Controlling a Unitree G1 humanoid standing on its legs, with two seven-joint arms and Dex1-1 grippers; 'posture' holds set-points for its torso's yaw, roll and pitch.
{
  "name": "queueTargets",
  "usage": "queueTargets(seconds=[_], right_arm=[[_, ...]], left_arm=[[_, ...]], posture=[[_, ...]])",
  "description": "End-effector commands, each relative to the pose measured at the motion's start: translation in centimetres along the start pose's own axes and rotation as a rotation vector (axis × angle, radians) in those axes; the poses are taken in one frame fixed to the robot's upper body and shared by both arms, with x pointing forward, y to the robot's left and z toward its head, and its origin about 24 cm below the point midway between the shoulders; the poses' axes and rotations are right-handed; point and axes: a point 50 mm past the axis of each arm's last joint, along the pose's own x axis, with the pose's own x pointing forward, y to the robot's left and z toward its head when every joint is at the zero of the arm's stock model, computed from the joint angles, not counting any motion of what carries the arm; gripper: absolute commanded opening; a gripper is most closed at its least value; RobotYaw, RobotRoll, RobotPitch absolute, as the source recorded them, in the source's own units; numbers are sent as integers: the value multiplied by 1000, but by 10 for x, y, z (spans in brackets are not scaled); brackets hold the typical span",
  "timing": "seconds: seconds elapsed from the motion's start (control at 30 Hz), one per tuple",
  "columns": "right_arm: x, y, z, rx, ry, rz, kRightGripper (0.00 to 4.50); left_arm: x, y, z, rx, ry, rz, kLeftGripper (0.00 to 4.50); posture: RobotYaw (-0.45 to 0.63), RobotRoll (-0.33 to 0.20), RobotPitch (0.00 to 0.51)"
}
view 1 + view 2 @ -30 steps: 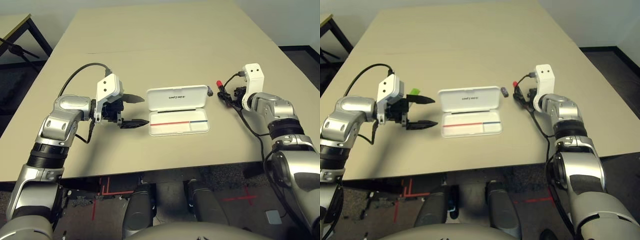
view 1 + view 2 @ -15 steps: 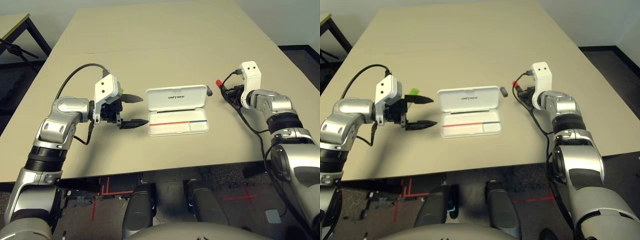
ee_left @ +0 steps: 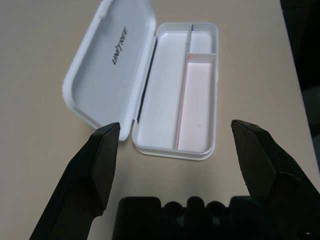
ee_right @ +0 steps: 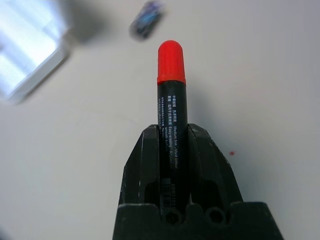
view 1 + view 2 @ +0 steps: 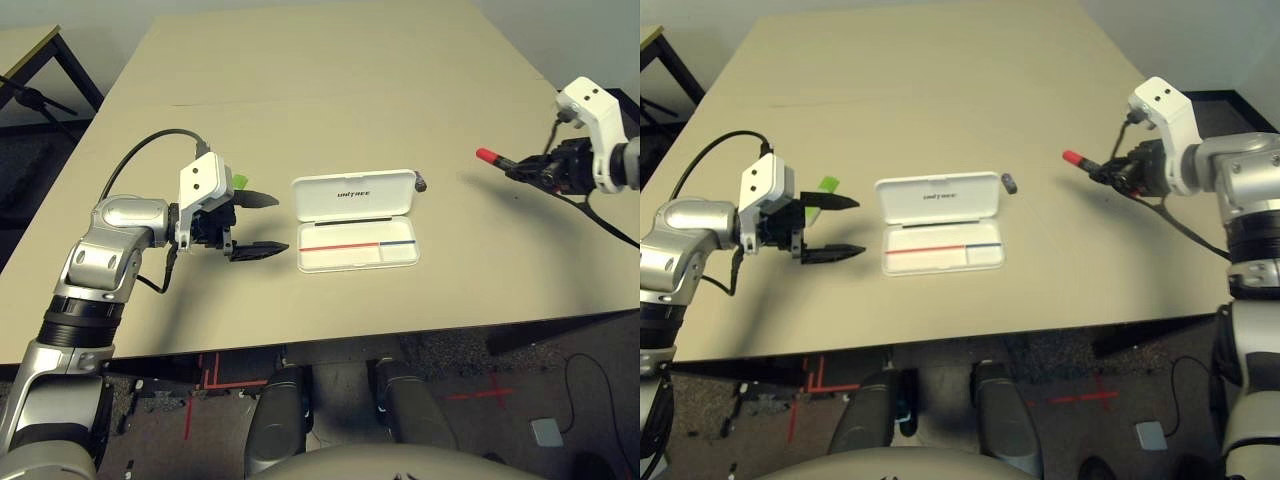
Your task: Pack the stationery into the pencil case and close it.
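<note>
The white pencil case (image 5: 357, 222) lies open at the table's middle, lid folded back, a red-and-blue line inside. My left gripper (image 5: 285, 222) hovers open just left of the pencil case (image 3: 150, 90), nothing between its fingers. A light-green stick (image 5: 239, 181) lies on the table behind that gripper. My right gripper (image 5: 522, 167) is raised at the far right, shut on the marker (image 4: 170, 90). The marker's red end (image 5: 487, 155) points toward the case. A tiny dark piece (image 5: 420, 184) rests by the case's far right corner.
The tan table (image 5: 330, 90) stretches far back, bare behind the case. Its front edge (image 5: 330, 345) runs close to me. A second table's corner (image 5: 30, 45) and dark floor lie at the far left. Cables trail from both wrists.
My right gripper has shut on the marker, lifted it off the table and swung right, away from the case. The left gripper has drifted slightly left, still open.
</note>
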Motion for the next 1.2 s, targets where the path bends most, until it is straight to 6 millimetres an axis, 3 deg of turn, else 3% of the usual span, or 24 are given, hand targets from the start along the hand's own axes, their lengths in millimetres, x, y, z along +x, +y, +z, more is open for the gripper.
queueTargets(seconds=[0.03, 0.37, 0.57, 0.87, 1.2], right_arm=[[-1, 10, 11, -133, 53, 132, 545], [37, 39, 48, -442, -10, 368, 545], [89, 62, 74, -644, -90, 469, 545], [150, 80, 84, -645, -128, 446, 545], [169, 89, 83, -610, -163, 434, 545]], left_arm=[[-8, -1, -1, -10, -1, -23, 4500], [-12, -6, 6, -34, -25, -39, 4500], [-10, -11, 6, -49, -18, -44, 4500], [-11, -14, 4, -54, -6, -22, 4500], [-13, -17, 3, -65, 0, -7, 4500]], posture=[[-23, 0, 118], [5, 0, 114], [29, 0, 108], [62, 0, 106], [72, 0, 115]])
